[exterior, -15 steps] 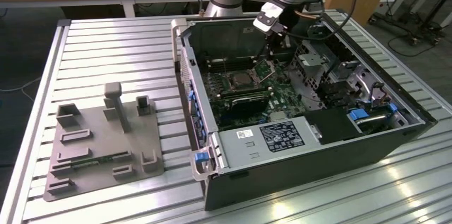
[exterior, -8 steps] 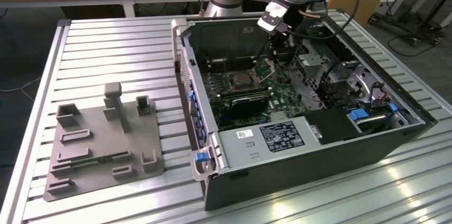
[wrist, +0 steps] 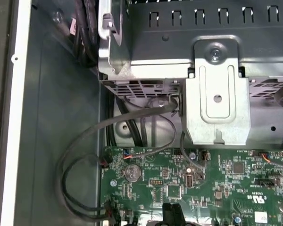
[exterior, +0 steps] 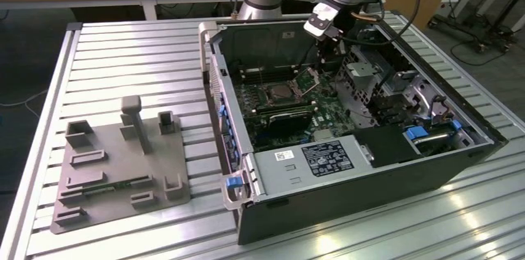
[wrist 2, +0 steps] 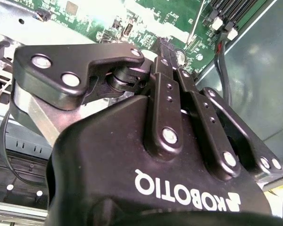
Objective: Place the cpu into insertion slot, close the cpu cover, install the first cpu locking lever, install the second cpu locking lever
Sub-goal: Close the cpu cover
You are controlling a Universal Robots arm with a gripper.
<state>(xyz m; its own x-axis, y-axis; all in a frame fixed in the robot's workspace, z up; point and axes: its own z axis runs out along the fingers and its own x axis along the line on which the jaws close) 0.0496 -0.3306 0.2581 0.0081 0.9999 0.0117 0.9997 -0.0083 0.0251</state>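
Observation:
In the exterior view an open computer case [exterior: 353, 149] lies on the slatted table. On its green board sits the insertion slot [exterior: 262, 101], with the silver-grey cpu [exterior: 277, 93] lying in it. The cpu cover [exterior: 308, 79] stands tilted up at the slot's edge on the exterior view's right. My gripper [exterior: 326, 63] reaches down into the case just above and beside that raised cover. In both wrist views the gripper [wrist 2: 166, 47] [wrist: 172, 214] hangs close over the green board, its tips together with nothing seen between them.
A metal drive cage [wrist: 217, 94] and dark cables [wrist: 132, 122] crowd the case's back corner. A silver-grey box with a white label [exterior: 328, 157] fills the case front. A grey fixture plate [exterior: 115, 168] with upright blocks sits on the table at the exterior view's left.

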